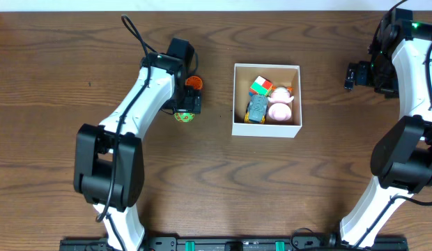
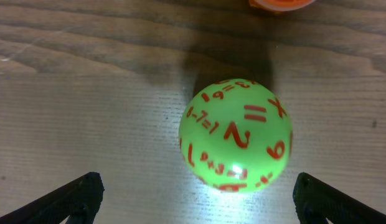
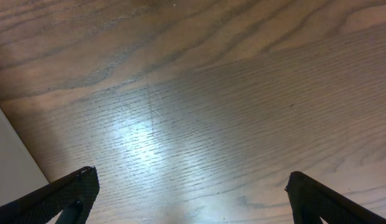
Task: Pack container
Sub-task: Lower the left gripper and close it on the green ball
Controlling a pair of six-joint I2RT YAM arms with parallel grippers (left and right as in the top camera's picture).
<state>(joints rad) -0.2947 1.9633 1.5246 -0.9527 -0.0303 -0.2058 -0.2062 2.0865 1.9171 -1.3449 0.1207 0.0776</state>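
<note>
Container [image 1: 266, 130]: near the table's [image 3: 180, 93] middle, open top, holding a colour cube [image 1: 260, 86], a pink toy [image 1: 279, 108] and a grey toy [image 1: 257, 108].
Left gripper [image 2: 196, 191]: fingers wide apart, over a green numbered ball [image 2: 235, 134], left of the container.
Right gripper [image 3: 192, 193]: fingers apart above the wood, far right.

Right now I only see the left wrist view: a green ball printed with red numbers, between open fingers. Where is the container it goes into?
Observer: The square white-walled container with brown cardboard inside stands right of the green ball, apart from it.
Operator: Empty?
Observer: No: a multicoloured puzzle cube, a grey toy and a pink toy lie inside.
Operator: The right arm?
Observer: The right gripper hangs open over the wooden table, right of the container.
</note>
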